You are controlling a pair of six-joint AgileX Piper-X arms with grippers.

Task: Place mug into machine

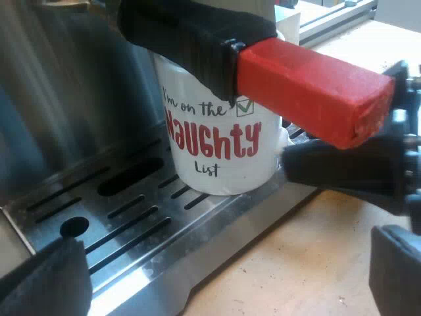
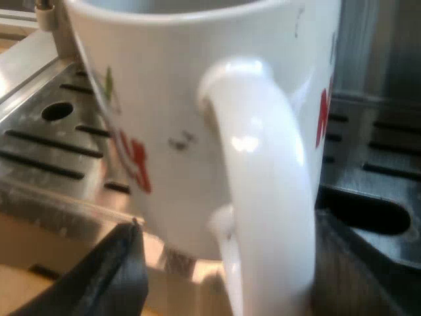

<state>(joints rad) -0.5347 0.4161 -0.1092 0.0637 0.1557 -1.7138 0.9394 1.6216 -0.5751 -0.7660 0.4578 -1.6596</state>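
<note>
Noted mug (image 1: 217, 141) upright on slotted drip tray (image 1: 184, 230) of machine (image 1: 59, 99), under red-ended holder handle (image 1: 309, 89). Found left end effector (image 1: 220, 273) wide open, holding nothing. Located right end effector (image 1: 342, 168) beside mug's handle (image 2: 263, 184); cannot tell its grip.

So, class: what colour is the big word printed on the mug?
Red, on a white mug; clearest in the left wrist view.

You've got the white mug (image 1: 220, 148), printed "I'm on the Naughty List" in red and black with a green tick, standing upright with its base on the espresso machine's (image 1: 66, 99) slotted steel drip tray (image 1: 131, 227), near the tray's outer edge, its looped handle (image 2: 263, 164) opposite the print.
</note>
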